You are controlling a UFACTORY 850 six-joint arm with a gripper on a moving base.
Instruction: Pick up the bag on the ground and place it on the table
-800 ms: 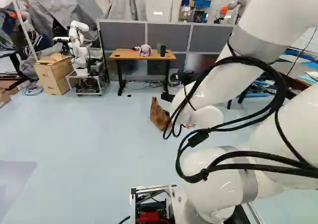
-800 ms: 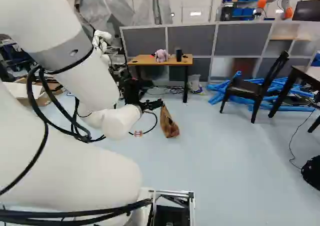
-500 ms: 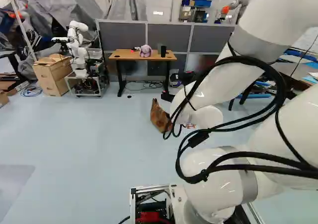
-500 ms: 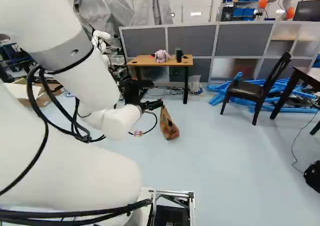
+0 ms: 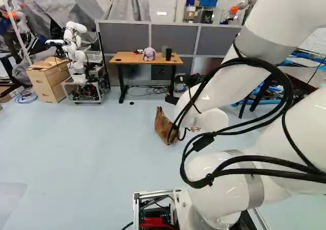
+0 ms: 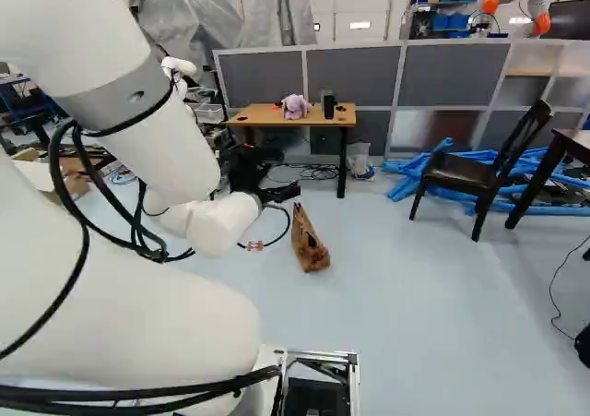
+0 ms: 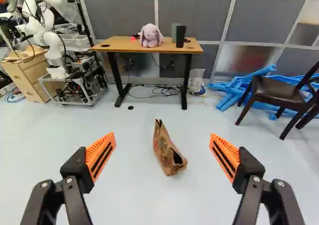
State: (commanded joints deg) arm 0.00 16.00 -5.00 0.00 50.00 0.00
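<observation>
Claw released: in the wrist view, the two fingers of the claw stood wide apart, orange pads touching nothing. Brown paper bag sat on the floor, ahead of the claw and in line with the gap, clear of both fingers. White arm reached forward from the base. Beyond the bag: table with wooden top and black legs. On it were a pale purple plush bunny, a black cylinder, a grey-green item just beside that, plus a small pink item. Cables lay under the table; translucent bag stood beside one leg. Grey partitions ran behind. At the left of the left base view: another robot on a wheeled cart, next to a light-brown box. At the right of the right base view: dark chair, blue tubing on the floor behind it.
</observation>
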